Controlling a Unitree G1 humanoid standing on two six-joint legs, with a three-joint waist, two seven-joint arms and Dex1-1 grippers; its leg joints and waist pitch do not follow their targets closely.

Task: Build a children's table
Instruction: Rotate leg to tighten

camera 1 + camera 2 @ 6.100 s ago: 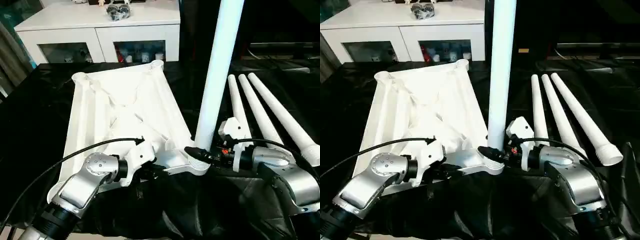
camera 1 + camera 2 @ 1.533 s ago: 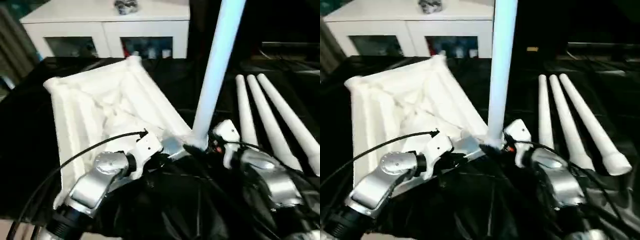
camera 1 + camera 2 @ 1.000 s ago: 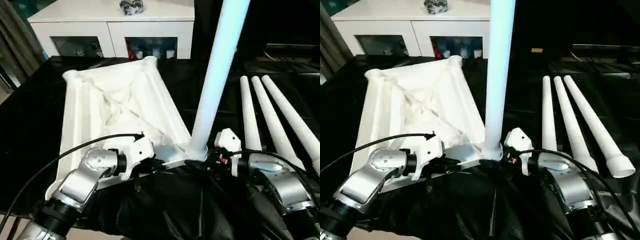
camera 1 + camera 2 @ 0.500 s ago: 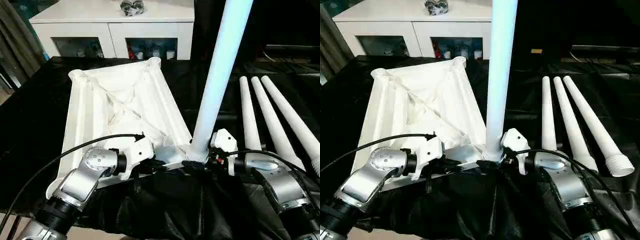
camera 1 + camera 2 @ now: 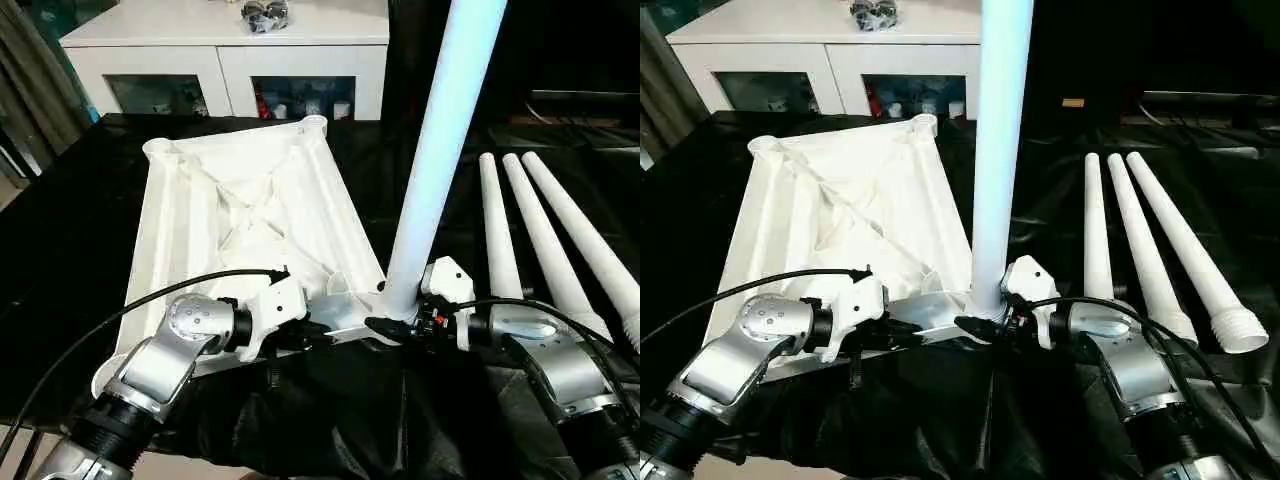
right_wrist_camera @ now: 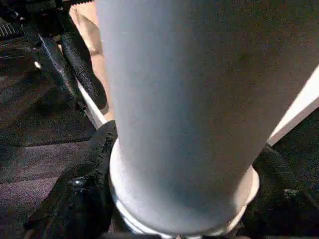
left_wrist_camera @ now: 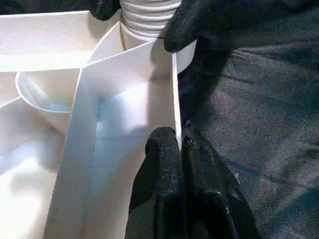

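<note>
Fingers of the left gripper [image 7: 178,144] are pinching a thin rib at the near edge of the tabletop [image 5: 240,215], which is lying upside down on black cloth [image 5: 60,240]. Right gripper [image 6: 174,194] is clamping w/ both fingers the base of the upright leg [image 5: 435,160] at the near right corner. Three legs [image 5: 545,240] are lying at approx. 3 o'clock.

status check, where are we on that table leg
Left gripper pinching tabletop rim. Right gripper clamped on upright leg base at near corner. Three legs lie aside.
</note>
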